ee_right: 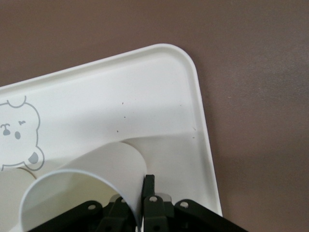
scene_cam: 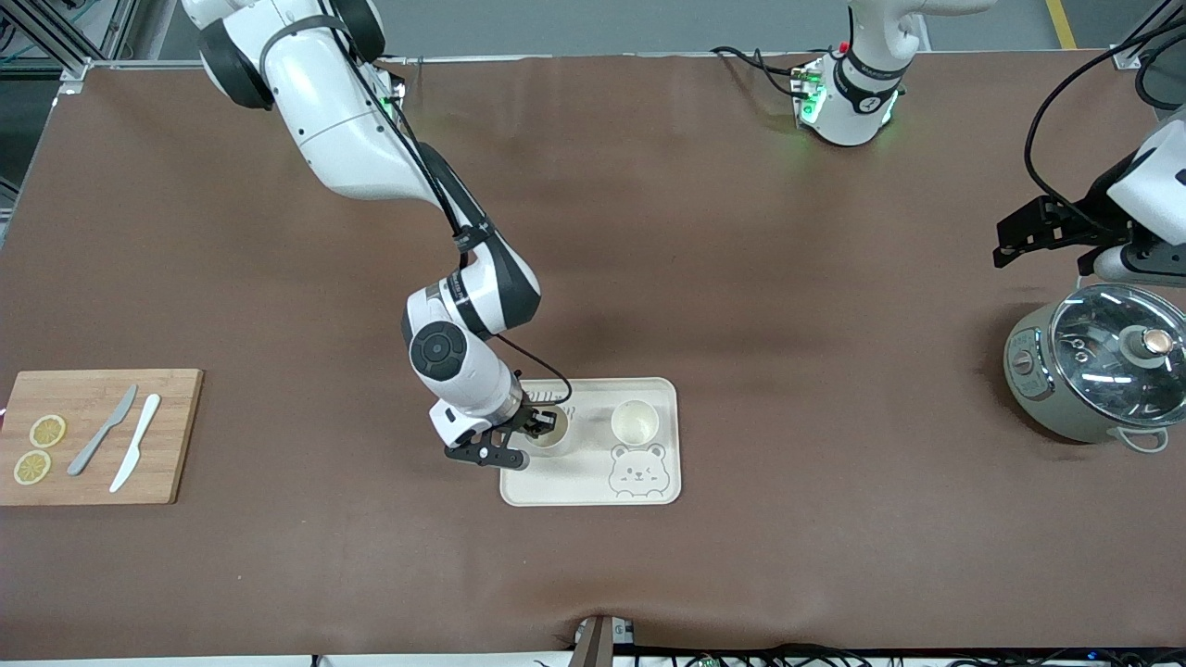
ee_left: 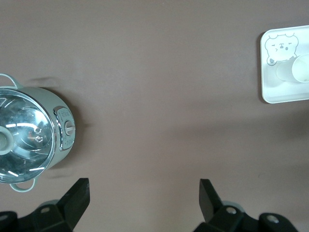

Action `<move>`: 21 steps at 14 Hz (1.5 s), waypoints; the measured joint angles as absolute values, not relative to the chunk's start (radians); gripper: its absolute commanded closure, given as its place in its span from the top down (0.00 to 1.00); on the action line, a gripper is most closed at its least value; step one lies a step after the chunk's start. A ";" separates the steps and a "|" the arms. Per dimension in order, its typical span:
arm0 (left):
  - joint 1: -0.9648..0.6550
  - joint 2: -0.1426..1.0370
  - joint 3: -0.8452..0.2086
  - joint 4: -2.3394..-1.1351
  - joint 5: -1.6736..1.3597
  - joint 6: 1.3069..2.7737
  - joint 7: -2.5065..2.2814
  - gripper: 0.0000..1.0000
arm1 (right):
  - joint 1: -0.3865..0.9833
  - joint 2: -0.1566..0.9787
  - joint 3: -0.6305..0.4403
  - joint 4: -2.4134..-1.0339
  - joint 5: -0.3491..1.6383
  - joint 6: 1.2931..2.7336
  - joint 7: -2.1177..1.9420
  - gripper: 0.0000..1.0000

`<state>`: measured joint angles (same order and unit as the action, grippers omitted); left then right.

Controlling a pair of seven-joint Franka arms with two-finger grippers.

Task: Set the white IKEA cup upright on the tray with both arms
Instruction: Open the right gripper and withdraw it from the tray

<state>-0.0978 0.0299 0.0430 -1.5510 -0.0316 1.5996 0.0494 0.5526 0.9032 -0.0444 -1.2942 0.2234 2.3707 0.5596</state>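
A white cup (scene_cam: 553,437) stands upright on the cream bear tray (scene_cam: 593,489), at the tray's end toward the right arm. My right gripper (scene_cam: 545,424) comes down onto it and is shut on the cup's wall (ee_right: 96,169) at the rim. One finger (ee_right: 149,186) is outside the wall, and the wall hides the other. A second white cup (scene_cam: 635,421) stands upright on the same tray (ee_right: 145,87), beside the first. My left gripper (ee_left: 144,186) waits open over bare table next to the pot, with nothing between its fingers.
A grey-green pot with a glass lid (scene_cam: 1098,371) stands at the left arm's end of the table. A wooden cutting board (scene_cam: 93,435) with two knives and two lemon slices lies at the right arm's end. Brown tabletop surrounds the tray.
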 measured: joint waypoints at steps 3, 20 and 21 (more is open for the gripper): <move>-0.092 0.030 0.047 -1.539 -0.032 1.598 0.064 1.00 | 0.553 0.903 -0.046 -1.294 0.222 2.374 0.560 1.00; -0.101 0.041 0.042 -1.526 -0.008 1.586 0.111 1.00 | 0.503 0.517 -0.099 -1.231 0.151 1.700 0.558 1.00; -0.101 0.041 0.042 -1.526 -0.008 1.586 0.111 1.00 | 0.482 0.461 -0.100 -1.231 0.146 1.629 0.547 1.00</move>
